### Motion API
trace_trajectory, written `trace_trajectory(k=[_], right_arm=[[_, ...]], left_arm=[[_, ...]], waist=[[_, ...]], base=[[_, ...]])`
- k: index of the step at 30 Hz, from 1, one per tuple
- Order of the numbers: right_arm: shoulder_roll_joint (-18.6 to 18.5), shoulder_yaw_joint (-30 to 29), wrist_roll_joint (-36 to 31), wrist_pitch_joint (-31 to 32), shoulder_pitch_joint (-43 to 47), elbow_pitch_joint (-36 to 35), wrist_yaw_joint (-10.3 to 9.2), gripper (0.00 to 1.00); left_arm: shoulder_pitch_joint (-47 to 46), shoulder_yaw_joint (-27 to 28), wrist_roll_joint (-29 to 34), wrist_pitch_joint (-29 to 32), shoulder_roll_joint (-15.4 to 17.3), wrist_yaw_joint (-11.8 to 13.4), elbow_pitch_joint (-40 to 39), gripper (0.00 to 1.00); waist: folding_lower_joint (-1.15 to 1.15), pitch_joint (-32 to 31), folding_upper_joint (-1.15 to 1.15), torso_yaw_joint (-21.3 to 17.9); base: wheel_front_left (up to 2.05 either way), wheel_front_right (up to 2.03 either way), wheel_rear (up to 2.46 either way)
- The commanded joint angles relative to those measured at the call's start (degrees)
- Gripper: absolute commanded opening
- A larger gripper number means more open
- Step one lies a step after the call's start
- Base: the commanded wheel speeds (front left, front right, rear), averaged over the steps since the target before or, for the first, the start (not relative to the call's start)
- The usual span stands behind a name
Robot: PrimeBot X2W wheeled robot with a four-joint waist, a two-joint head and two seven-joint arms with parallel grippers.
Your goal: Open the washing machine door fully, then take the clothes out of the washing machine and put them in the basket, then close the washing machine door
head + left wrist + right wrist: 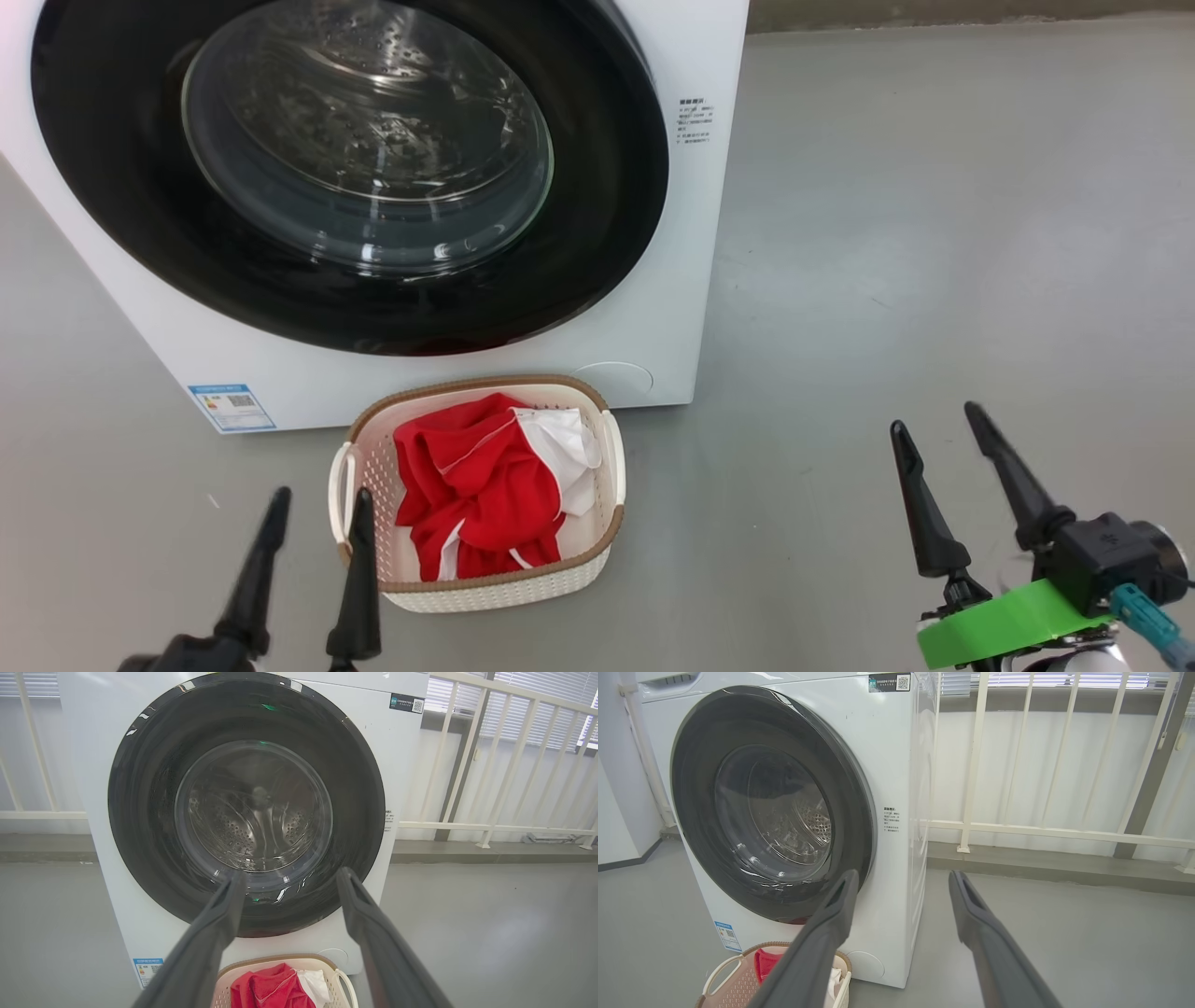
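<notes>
The washing machine door (364,140) looks shut, up ahead of the left pincer (321,492), the nearer one. The red clothes (476,485) lie in the basket (495,593), just beside it. The right pincer (935,415) is off to the side. Both stand apart, holding nothing.

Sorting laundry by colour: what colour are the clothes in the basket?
The clothes are bright red with white panels, clearest in the head view.
</notes>
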Motion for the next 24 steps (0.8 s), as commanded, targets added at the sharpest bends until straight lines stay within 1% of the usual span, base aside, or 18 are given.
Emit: trace_trajectory(k=[1, 5, 11, 15, 24], right_arm=[[0.0, 0.0, 0.0, 0.0, 0.0, 0.1, 0.01, 0.00], [0.4, 0.1, 0.2, 0.0, 0.9, 3.0, 0.01, 0.00], [0.1, 0.1, 4.4, 0.8, 0.7, 3.1, 0.00, 0.00], [-0.1, 0.2, 7.3, 1.3, 0.4, 3.4, -0.01, 0.00], [-0.5, 0.3, 13.7, 2.4, -0.2, 3.9, -0.02, 0.00]], left_arm=[[0.0, 0.0, 0.0, 0.0, 0.0, 0.0, 0.0, 0.00], [0.2, -0.4, -0.4, 0.4, -0.2, 0.0, 3.1, 0.00], [0.0, -0.2, -4.5, 1.2, 0.0, -0.2, 3.3, 0.00], [-0.3, 0.0, -7.3, 1.7, 0.2, -0.3, 3.7, 0.00], [-1.1, 0.3, -13.5, 2.9, 0.5, -0.8, 4.6, 0.00]], waist=[[0.00, 0.0, 0.00, 0.0], [0.00, 0.0, 0.00, 0.0], [0.08, -0.1, 0.00, 0.1], [0.01, -0.1, 0.00, 0.2], [0.00, -0.2, 0.00, 0.3]], base=[[0.00, 0.00, 0.00], [0.00, 0.00, 0.00], [0.00, 0.00, 0.00], [0.00, 0.00, 0.00], [0.00, 0.00, 0.00]])
